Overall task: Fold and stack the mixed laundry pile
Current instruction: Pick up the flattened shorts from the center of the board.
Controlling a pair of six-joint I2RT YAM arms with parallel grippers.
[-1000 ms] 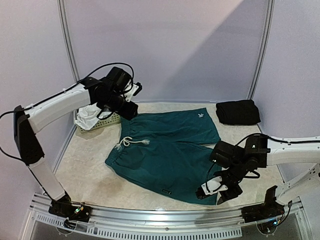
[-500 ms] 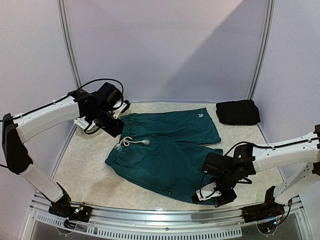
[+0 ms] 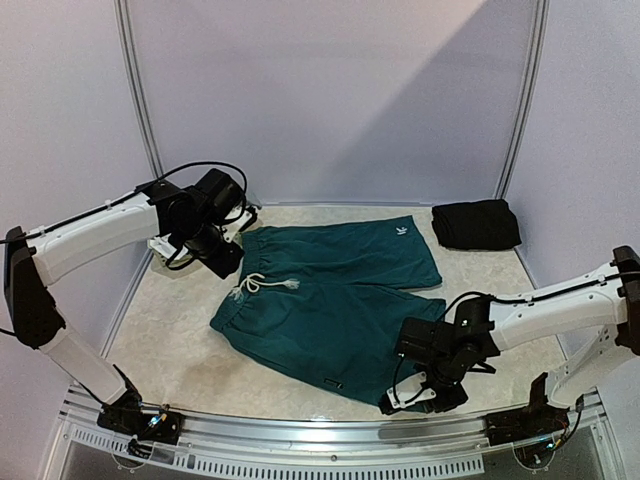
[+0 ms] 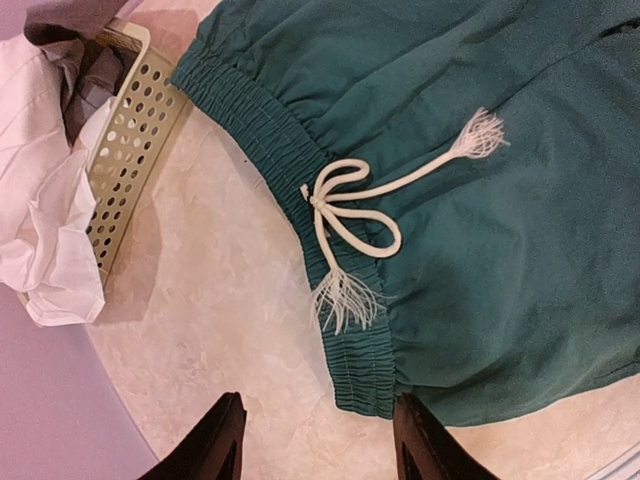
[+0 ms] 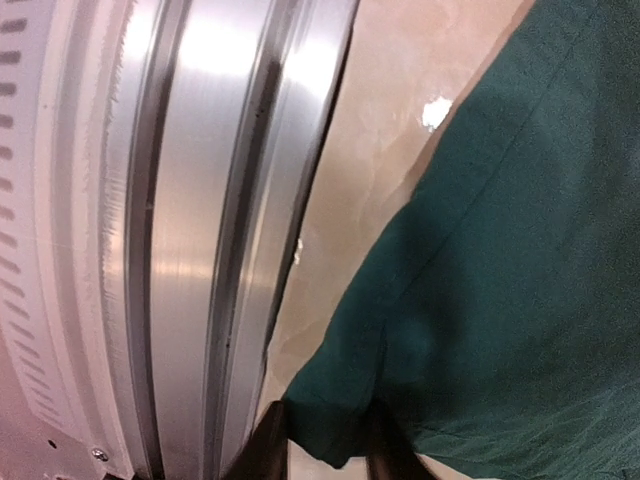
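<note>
Dark teal-green shorts (image 3: 330,300): spread flat in the middle of the counter (image 3: 165,345), waistband toward the left, both legs toward the right. At the waistband, the white drawstring (image 4: 365,205), tied in a loose bow, both ends frayed, lying on the cloth. Small white logo (image 3: 403,231) on the far leg, close to its hem.

Black trousers (image 3: 476,224): folded into a compact bundle at the far right corner of the counter, apart from the shorts and not touching them.

White cloth (image 4: 40,200): crumpled inside the pale perforated basket (image 4: 125,150) at the far left, partly hanging over its rim. Something dark also inside, too hidden to name. Basket just beside the far end of the waistband, mostly covered by the left arm in the top view.

Left gripper (image 4: 315,440): open to a middle width, nothing between the fingers (image 4: 215,445). Held over the left side of the shorts, by the waistband. In its wrist view, only bare counter and a corner of the elastic band seen in the gap. Not touching the cloth.

Right gripper (image 5: 325,450): low at the near right corner of the shorts, just beside the metal rail (image 5: 200,200) along the near edge of the counter. Fingers drawn in from both sides against the hem corner of the near leg, the cloth bunched between them and filling the gap. Corner not yet gripped; rest of that leg flat on the counter.
</note>
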